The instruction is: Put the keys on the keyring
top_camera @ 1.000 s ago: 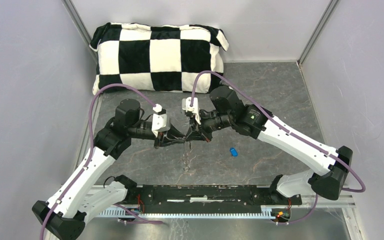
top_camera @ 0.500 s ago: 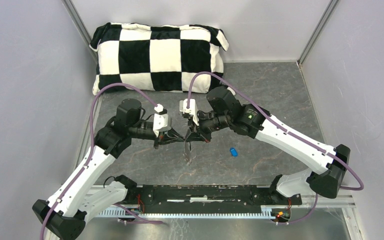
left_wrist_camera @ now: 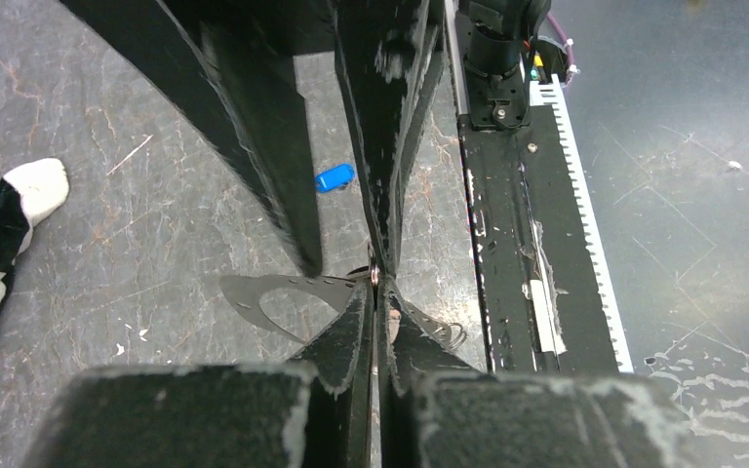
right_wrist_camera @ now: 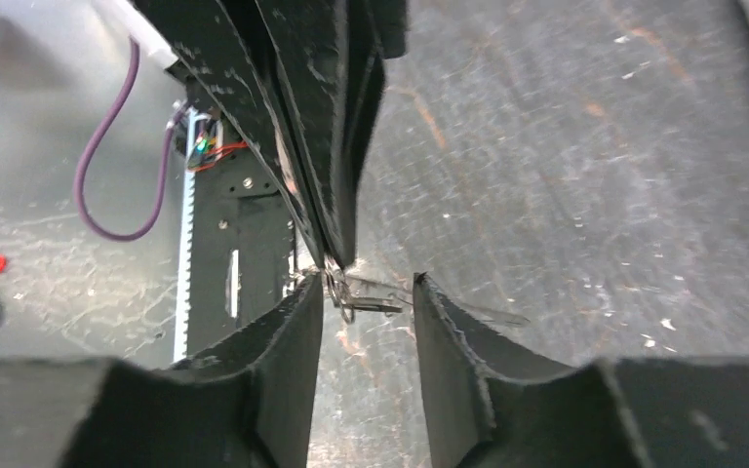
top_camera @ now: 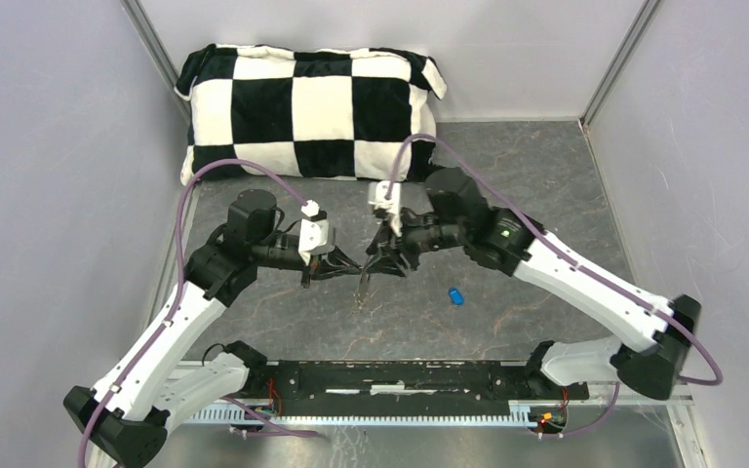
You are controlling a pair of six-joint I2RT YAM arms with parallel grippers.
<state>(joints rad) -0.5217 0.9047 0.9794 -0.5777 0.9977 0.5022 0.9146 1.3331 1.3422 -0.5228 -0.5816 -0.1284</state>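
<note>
Left end effector (left_wrist_camera: 375,297) clenched on keyring (top_camera: 364,288), dangling it off surface (top_camera: 536,185), in front of pillow (top_camera: 307,112). Right end effector (right_wrist_camera: 364,291) released, jaws apart: probable handover. Blue key (top_camera: 456,295) still loose on surface.

The left arm (top_camera: 171,327) and right arm (top_camera: 585,278) are built alike: long white shell links between bulky black joint housings. A purple cable (top_camera: 216,174) loops to a white connector block (top_camera: 314,232) at the left wrist, and the right arm carries its own purple cable (top_camera: 688,341). A small green light (top_camera: 500,234) glows on the right forearm. The left gripper (left_wrist_camera: 375,292) and right gripper (right_wrist_camera: 366,288) have matt black wedge-shaped fingers (right_wrist_camera: 283,341), scuffed pale along the edges.
</note>
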